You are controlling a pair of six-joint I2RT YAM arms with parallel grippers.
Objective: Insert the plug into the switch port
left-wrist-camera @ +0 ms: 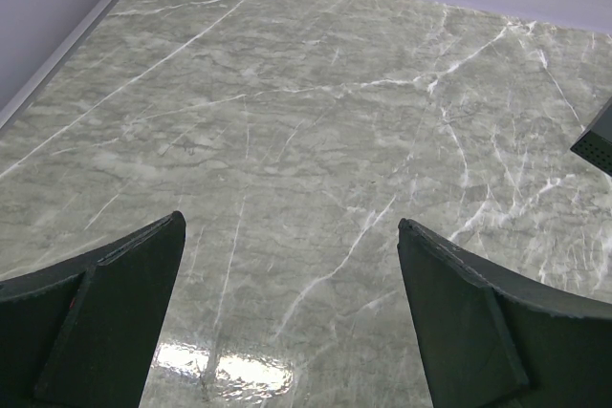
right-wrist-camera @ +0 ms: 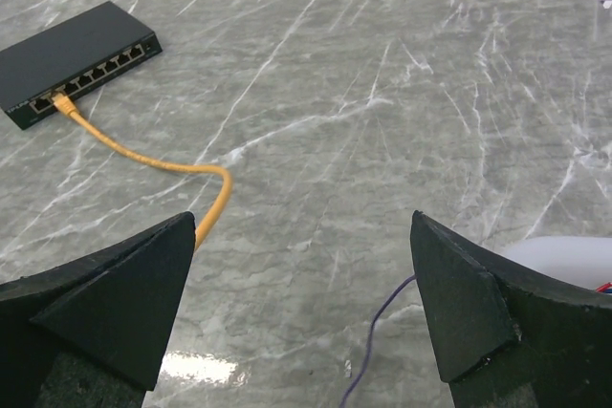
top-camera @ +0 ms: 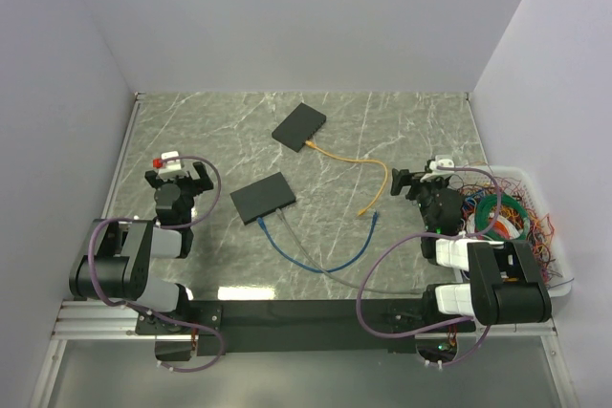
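Left claw: jaws wide and empty. It hovers over the bare left side of the surface.
Right claw: jaws also wide and empty. It hovers just left of the bin of spare cables and points toward the back wall, right of the far switch.
Far switch: lies flat at the back of the surface with its row of ports facing the right arm, so that arm looks well placed to reach them.
Near switch: lies flat between the two arms, closer to the left one. One corner of the far switch shows at the right edge of the left wrist view.
Yellow cable: one end is seated in a port of the far switch. The cable curves back toward the right arm.
Yellow plug: the loose end, lying on the surface near the right claw and touched by nothing.
Blue cable: runs from the near switch's front edge in a loop.
Blue plug: its loose end, lying just beside the yellow plug.
Step in hand: probably the start, with no plug picked up yet.
Next move: likely the right claw lowers onto one loose plug. The two lie close together, so it could catch both.
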